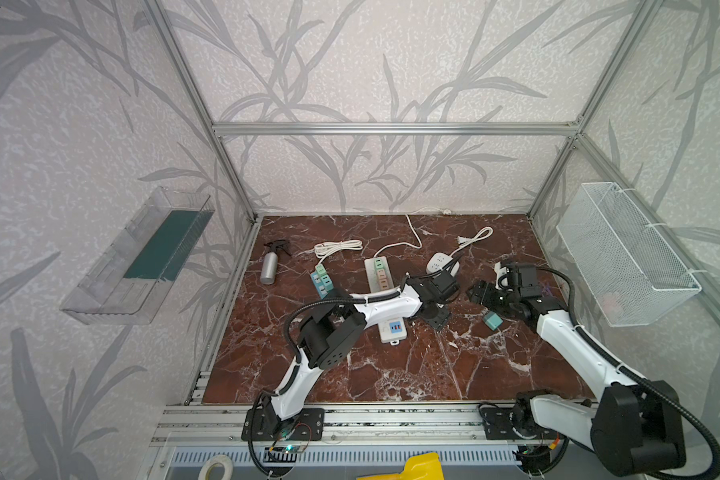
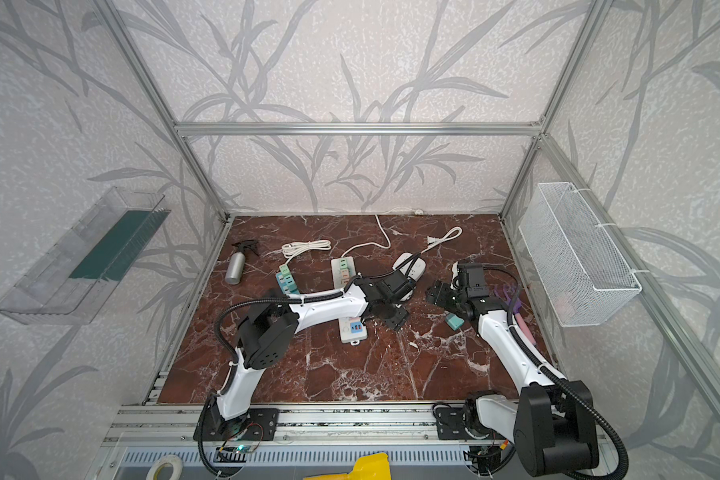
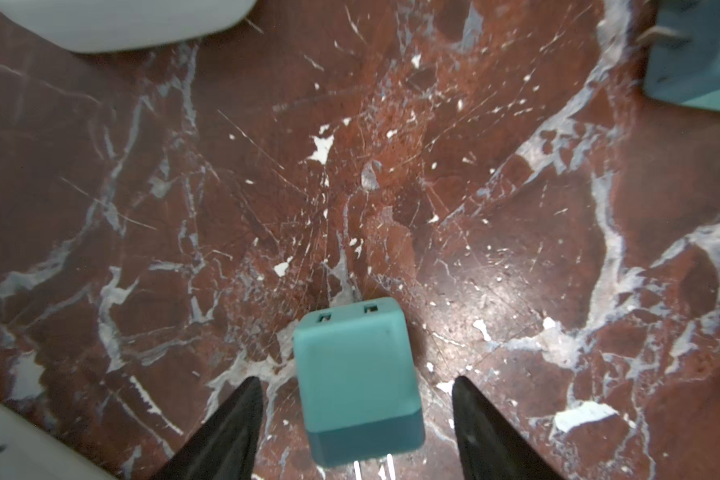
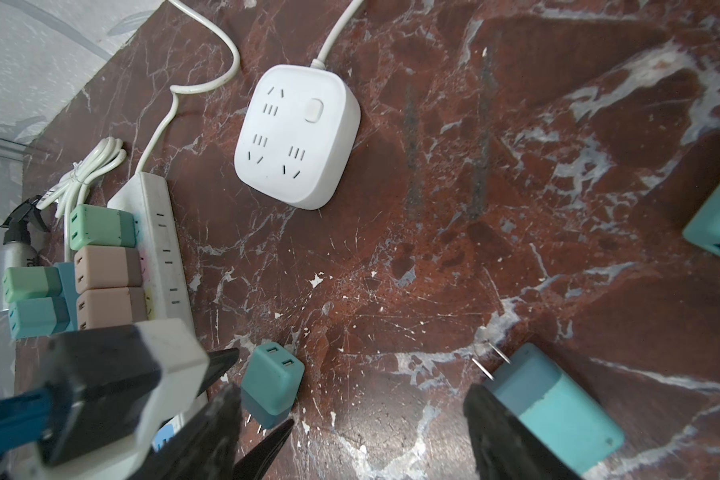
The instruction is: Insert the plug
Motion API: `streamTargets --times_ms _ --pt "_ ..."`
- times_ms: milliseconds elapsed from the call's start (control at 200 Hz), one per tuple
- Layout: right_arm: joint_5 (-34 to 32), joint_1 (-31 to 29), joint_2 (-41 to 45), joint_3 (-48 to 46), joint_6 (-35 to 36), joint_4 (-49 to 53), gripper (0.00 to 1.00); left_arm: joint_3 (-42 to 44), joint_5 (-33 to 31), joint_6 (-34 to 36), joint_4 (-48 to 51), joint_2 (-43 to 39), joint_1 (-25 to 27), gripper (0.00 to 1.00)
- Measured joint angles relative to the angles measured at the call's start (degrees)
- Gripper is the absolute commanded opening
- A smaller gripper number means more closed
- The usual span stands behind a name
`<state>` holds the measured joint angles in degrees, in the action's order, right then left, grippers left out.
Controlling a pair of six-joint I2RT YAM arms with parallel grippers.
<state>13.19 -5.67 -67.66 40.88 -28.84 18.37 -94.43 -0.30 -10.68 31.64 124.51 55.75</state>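
Left tool (image 3: pixel 356 381): open. My two black fingers (image 3: pixel 233 424) stand either side of the teal plug, with bare desk showing in both gaps, so I see no contact.
Teal plug (image 3: pixel 356 365): lies on the desk (image 3: pixel 391 187) between the left tool's fingers. Its slotted face points out past the fingertips, and its darker end with two metal prongs points back toward my wrist.
Right tool (image 4: pixel 352 392): open wide. There is only desk between its fingers, and nothing is held.
Second teal plug (image 4: pixel 566 411): on the desk at the outer side of one right-tool finger, prongs pointing forward past that fingertip. The finger hides part of it, so I cannot tell whether they touch.
Tool to tool: the left tool and its plug sit just off the right tool's other finger, with the fingertips near each other but apart.
Square socket block (image 4: pixel 296 133): white and corded, well ahead of the right tool's fingertips.
Long strip (image 4: pixel 165 249): white, running alongside the left tool. One green plug (image 4: pixel 100 228) and two tan plugs (image 4: pixel 109 268) are seated at the end away from it.
Short blue strip (image 4: pixel 66 286): just beyond the long strip from both tools, carrying green and teal plugs.
Spray bottle (image 1: pixel 269 266): lying on the desk, farthest from both tools.
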Motion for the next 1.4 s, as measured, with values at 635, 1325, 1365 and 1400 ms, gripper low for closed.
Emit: streamTargets --times_ms 635,1325,1365,1400 --pt "5.5 0.1 3.3 -0.1 2.0 -0.4 0.23 23.3 5.0 1.4 -18.4 -17.6 -0.5 0.0" --pt "11.6 -24.5 -3.8 18.1 11.1 12.0 0.59 67.5 6.5 17.4 -99.0 -32.1 -0.4 0.0" --pt "11.9 -24.5 -3.8 18.0 11.1 12.2 0.57 67.6 6.5 17.5 -99.6 -32.1 -0.4 0.0" --pt "12.1 -24.5 -3.8 17.8 11.1 12.4 0.56 67.6 6.5 17.5 -100.0 -32.1 -0.4 0.0"
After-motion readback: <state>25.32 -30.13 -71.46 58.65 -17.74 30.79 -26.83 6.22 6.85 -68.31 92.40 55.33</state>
